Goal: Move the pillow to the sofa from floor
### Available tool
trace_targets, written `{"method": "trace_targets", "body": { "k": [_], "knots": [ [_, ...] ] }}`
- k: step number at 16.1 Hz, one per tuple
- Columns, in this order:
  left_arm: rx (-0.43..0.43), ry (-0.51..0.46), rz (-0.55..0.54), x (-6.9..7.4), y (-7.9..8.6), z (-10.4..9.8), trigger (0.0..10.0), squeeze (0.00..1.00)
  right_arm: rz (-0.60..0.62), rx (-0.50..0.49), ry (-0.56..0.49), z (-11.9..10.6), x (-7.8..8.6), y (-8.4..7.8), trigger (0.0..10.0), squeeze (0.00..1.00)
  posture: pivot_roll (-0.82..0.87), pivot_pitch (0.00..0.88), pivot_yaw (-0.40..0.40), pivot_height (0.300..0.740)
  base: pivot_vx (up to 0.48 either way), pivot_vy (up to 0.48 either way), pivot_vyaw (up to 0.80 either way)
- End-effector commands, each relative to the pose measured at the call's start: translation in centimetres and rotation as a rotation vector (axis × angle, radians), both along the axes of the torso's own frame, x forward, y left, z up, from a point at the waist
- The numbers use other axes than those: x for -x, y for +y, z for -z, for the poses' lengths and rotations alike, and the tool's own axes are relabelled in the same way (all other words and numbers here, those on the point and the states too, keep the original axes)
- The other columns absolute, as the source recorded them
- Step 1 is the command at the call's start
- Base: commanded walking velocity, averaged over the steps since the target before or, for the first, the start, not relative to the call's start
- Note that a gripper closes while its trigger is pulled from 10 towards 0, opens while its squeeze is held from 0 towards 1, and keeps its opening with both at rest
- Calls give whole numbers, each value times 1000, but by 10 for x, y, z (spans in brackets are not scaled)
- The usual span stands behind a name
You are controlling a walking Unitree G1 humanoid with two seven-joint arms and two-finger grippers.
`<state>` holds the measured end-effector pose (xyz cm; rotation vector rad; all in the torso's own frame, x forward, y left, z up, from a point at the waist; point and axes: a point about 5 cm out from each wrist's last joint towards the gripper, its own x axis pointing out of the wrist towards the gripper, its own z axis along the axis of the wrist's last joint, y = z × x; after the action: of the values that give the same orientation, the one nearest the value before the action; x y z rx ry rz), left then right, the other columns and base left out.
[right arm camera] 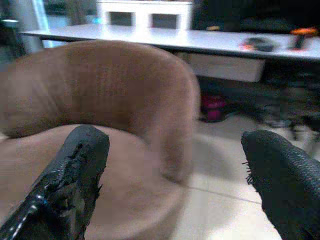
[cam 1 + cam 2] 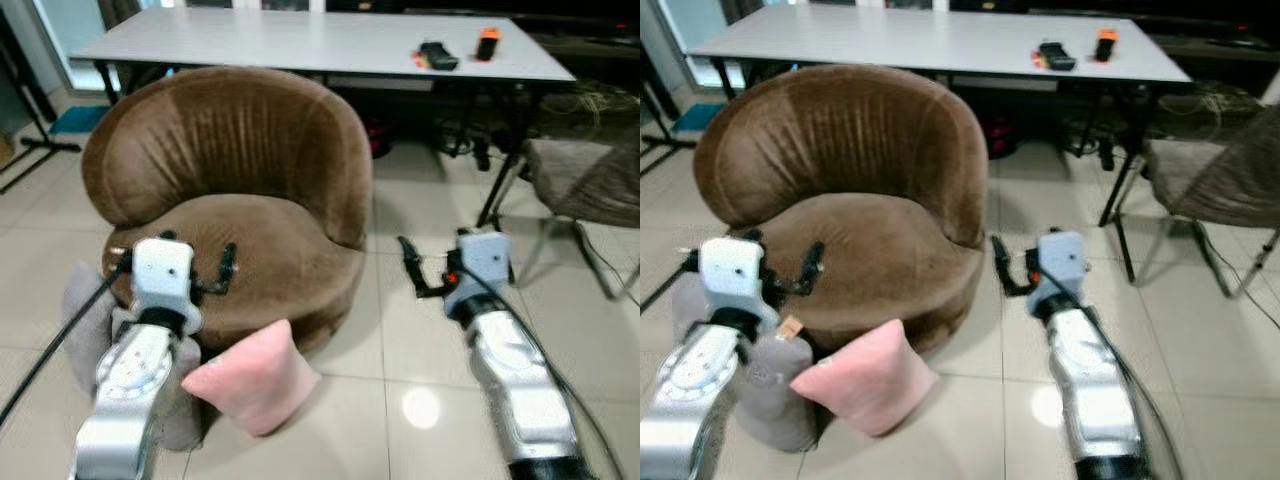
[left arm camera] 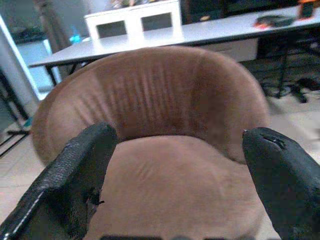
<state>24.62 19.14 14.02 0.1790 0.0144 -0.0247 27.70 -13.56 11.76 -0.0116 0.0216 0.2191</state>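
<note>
With the pink pillow point(image 2: 255, 376) on the floor point(image 2: 400, 350) against the brown sofa's point(image 2: 240, 200) front edge, the reach is judged pending; both grippers, left point(image 2: 195, 268) and right point(image 2: 425, 270), are held with fingers spread and must be lowered around it.

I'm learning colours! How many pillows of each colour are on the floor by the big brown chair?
Pink pillow: 1
Grey pillows: 2, partly hidden behind the left arm
Total: 3, all on the floor against the brown chair

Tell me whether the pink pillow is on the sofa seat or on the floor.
On the floor. The pink pillow stands on the tiles, leaning against the front of the brown sofa, below its seat.
</note>
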Motion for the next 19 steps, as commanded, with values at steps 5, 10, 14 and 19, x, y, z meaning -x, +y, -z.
{"method": "trace_targets", "body": {
  "k": [5, 10, 14, 19],
  "knots": [
    [17, -3, 24, 0, -7, -1, 10000, 0, -55, -7, -8, -3, 5, 1, 10000, 0, -59, 0, -1, 740, 272, 0, 580],
    [17, -5, 15, 0, -7, 0, 10000, 0, -62, 42, -25, -6, 2, 1, 10000, 0, -61, 0, -5, 740, 272, 0, 91],
    [21, -11, 16, -1, -7, -1, 10000, 0, -96, 27, -26, -6, 3, 4, 10000, 0, -61, 0, -5, 740, 272, 0, 0],
    [24, -14, 23, -2, -7, -2, 10000, 0, -85, 27, -22, -4, 3, 3, 10000, 0, -63, 0, -1, 740, 296, 0, 771]
  ]
}}
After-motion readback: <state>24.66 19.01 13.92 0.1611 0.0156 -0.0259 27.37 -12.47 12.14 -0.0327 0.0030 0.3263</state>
